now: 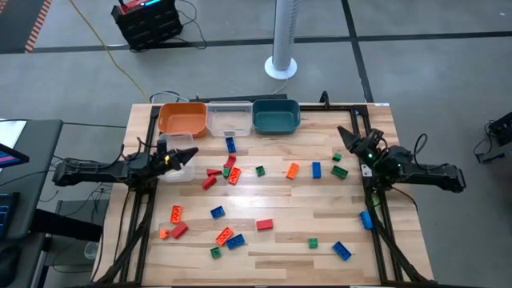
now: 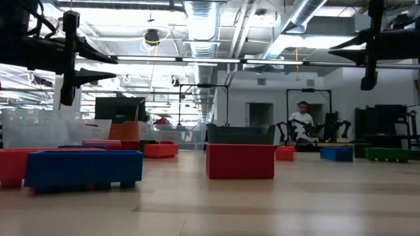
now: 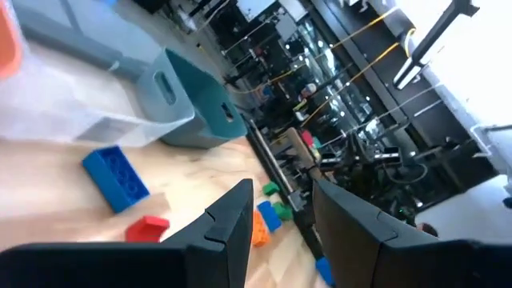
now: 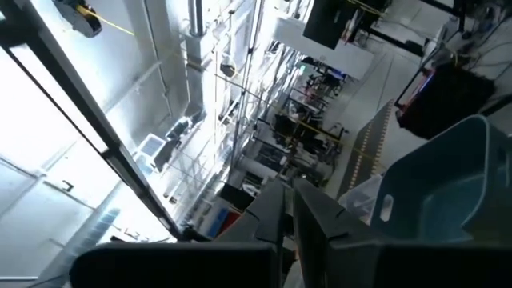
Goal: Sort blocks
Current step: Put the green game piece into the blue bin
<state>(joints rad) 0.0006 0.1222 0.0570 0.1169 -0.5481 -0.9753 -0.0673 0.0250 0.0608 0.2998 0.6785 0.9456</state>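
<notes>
My left gripper [image 1: 186, 154] hangs part-open and empty at the desk's [image 1: 320, 232] left edge by a clear bin [image 1: 179, 169]; my right gripper [image 1: 349, 138] is closed, raised. The blocks [image 1: 232, 174] lie scattered. Next I'd judge: descend on one. The orange bin [image 1: 182, 118] and teal bin [image 1: 276, 115] look empty.

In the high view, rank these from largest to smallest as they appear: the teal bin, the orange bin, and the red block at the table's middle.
1. and 2. Orange bin and teal bin: they look alike, so no ranking between them.
3. Red block, far smaller.
</notes>
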